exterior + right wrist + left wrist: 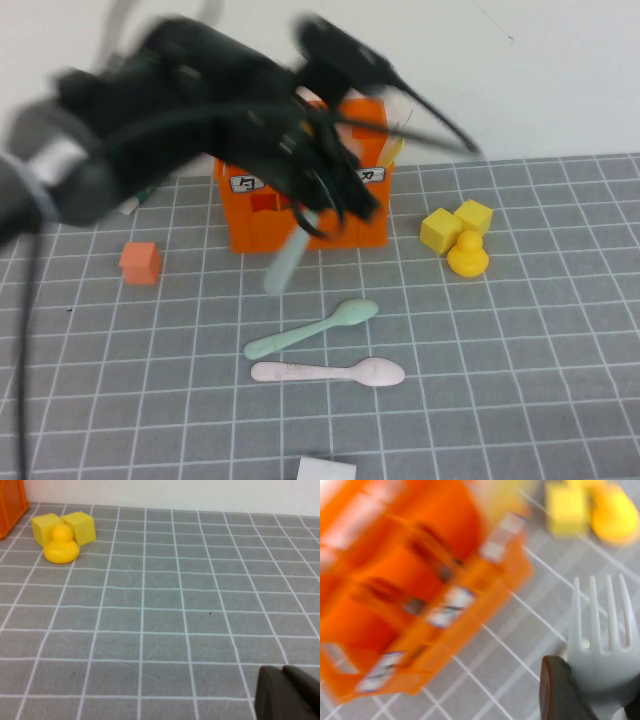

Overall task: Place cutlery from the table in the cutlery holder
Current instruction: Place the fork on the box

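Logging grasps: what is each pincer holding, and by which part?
Left pincer above the holder holds the fork at its neck. Right pincer: nothing seen.

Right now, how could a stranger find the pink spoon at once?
Start at the orange cutlery holder at the back of the table. In front of it lie two spoons; the pink spoon is the nearer, paler one, below the mint-green spoon.

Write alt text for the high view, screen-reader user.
The left claw holds a grey-blue fork in front of the orange cutlery holder on the gridded grey table. A mint-green spoon and a pink spoon lie nearer the camera. The right claw is out of this view.
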`<state>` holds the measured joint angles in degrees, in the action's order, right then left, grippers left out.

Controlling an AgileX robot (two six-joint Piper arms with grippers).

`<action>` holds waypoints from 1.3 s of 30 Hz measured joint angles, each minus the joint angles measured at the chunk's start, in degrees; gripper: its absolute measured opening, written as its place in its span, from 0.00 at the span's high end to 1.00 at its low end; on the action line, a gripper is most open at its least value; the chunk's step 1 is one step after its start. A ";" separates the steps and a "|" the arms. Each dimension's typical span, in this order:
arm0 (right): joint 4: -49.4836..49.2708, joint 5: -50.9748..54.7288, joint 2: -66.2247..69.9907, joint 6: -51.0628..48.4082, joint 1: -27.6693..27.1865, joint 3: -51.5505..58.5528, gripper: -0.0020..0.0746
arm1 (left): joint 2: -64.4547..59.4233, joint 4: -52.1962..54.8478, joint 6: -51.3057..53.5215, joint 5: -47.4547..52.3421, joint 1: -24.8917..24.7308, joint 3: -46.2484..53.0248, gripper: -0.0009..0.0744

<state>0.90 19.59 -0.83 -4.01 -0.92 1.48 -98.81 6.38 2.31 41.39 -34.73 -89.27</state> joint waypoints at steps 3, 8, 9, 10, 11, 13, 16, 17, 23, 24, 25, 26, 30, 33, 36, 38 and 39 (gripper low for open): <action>0.00 0.00 0.00 0.00 0.00 0.00 0.98 | 2.34 -0.32 -1.51 -1.57 2.78 0.11 0.67; 0.00 0.00 0.00 0.00 0.00 0.00 0.98 | 4.70 0.95 -1.72 -6.92 4.56 0.20 0.67; 0.00 0.00 0.00 0.00 0.00 0.00 0.98 | 5.01 1.05 -1.85 -8.80 4.59 0.20 0.67; 0.00 0.00 0.00 0.00 0.00 0.00 0.98 | 5.25 1.08 -1.85 -10.43 4.70 0.20 0.67; 0.00 0.00 0.00 0.00 0.00 0.00 0.98 | 5.37 1.18 -2.31 -12.42 4.92 0.20 0.67; 0.00 0.00 0.00 0.00 0.00 0.00 0.98 | 5.46 1.18 -2.31 -15.97 5.07 0.20 0.67; 0.00 0.00 0.00 0.00 0.00 0.00 0.98 | 5.46 1.18 -2.82 -20.75 5.56 1.02 0.67; 0.00 0.00 0.00 0.00 0.00 0.00 0.98 | 5.63 1.18 -3.26 -22.30 5.84 1.90 0.67; 0.00 0.00 0.00 0.00 0.00 0.00 0.98 | 8.63 1.18 -6.13 -39.26 7.24 14.05 0.67; 0.00 0.00 0.00 0.00 0.00 0.00 0.98 | 9.35 1.06 -6.59 -43.72 7.85 16.64 0.67; 0.00 0.00 0.00 0.00 0.00 0.00 0.98 | 9.90 0.42 -7.37 -48.52 8.63 19.07 0.67; 0.00 0.00 0.00 0.00 0.00 0.00 0.98 | 10.15 -0.50 -8.22 -52.33 9.58 20.79 0.67; 0.00 0.00 0.00 0.00 0.00 0.00 0.98 | 10.35 -6.74 -14.29 -66.84 13.95 25.94 0.67; 0.00 0.00 0.00 0.00 0.00 0.00 0.98 | 8.73 -6.38 -16.50 -72.79 16.19 26.46 0.67; 0.00 0.00 0.00 0.00 0.00 0.00 0.98 | 6.03 -3.33 -16.86 -78.68 16.77 26.46 0.67; 0.00 0.00 0.00 0.00 0.00 0.00 0.98 | 3.77 -2.05 -17.81 -82.16 16.77 26.46 0.67; 0.00 0.00 0.00 0.00 0.00 0.00 0.98 | 2.85 -1.82 -18.54 -83.09 16.77 26.46 0.67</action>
<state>0.90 19.59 -0.83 -4.01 -0.92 1.48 -95.95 4.55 -16.23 -41.69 -17.96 -62.81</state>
